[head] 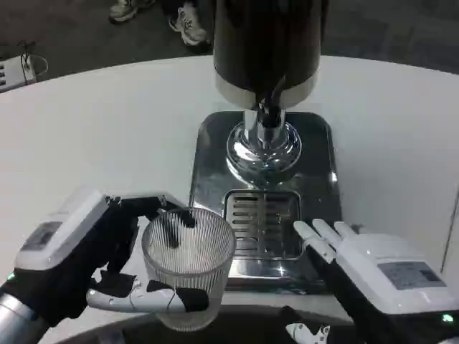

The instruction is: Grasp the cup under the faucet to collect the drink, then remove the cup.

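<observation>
The dispenser [265,50] stands at the table's [93,122] near side, its faucet [269,107] above the tray [264,223]. Your left hand [79,258] grips the upright cup [188,265], fingers wrapped round it, just left of the tray and nearer you than the faucet. Your right hand [366,269] hovers beside the tray, fingers straight and empty.

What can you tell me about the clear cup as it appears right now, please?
The cup is a clear, vertically ribbed tumbler, glass or plastic by its look, upright and apparently empty. The left hand grips it, fingers wrapped round its wall and rim. It is held in the air at the near-left corner of the shiny metal drip tray, left of the grate, not under the faucet.
</observation>
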Tool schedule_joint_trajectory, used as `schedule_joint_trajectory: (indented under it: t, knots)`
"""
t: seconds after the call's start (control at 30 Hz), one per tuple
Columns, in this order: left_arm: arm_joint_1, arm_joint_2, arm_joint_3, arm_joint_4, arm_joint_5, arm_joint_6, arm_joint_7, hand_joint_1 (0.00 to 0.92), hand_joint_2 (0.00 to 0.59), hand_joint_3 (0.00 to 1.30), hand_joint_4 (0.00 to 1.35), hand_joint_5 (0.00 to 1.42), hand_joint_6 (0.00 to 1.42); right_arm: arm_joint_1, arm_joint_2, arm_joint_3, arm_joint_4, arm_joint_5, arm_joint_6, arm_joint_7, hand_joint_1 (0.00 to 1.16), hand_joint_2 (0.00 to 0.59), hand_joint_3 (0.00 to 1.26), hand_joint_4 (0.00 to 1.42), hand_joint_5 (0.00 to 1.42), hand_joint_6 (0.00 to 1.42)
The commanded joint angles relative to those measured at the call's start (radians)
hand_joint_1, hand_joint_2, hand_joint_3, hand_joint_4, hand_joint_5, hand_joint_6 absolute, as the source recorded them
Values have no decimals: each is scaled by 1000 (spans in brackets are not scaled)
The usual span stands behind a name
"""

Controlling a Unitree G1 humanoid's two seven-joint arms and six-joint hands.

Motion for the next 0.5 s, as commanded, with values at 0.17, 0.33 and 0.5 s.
schedule_joint_trajectory:
  t: [0.17, 0.33, 0.5]
  knots:
    - [-18, 7, 6, 8, -16, -1, 7, 628, 0, 995, 1157, 1310, 1424, 3, 5, 0, 2, -9, -13, 10, 470, 431, 34, 0, 0, 0]
    - [-18, 9, 10, 8, -20, -1, 7, 628, 0, 995, 1157, 1310, 1424, 6, 7, 1, -2, -12, -13, 14, 466, 433, 34, 0, 0, 0]
    - [-17, 9, 13, 8, -21, -1, 8, 628, 0, 995, 1157, 1310, 1424, 7, 9, 2, -5, -14, -14, 18, 462, 434, 35, 0, 0, 0]
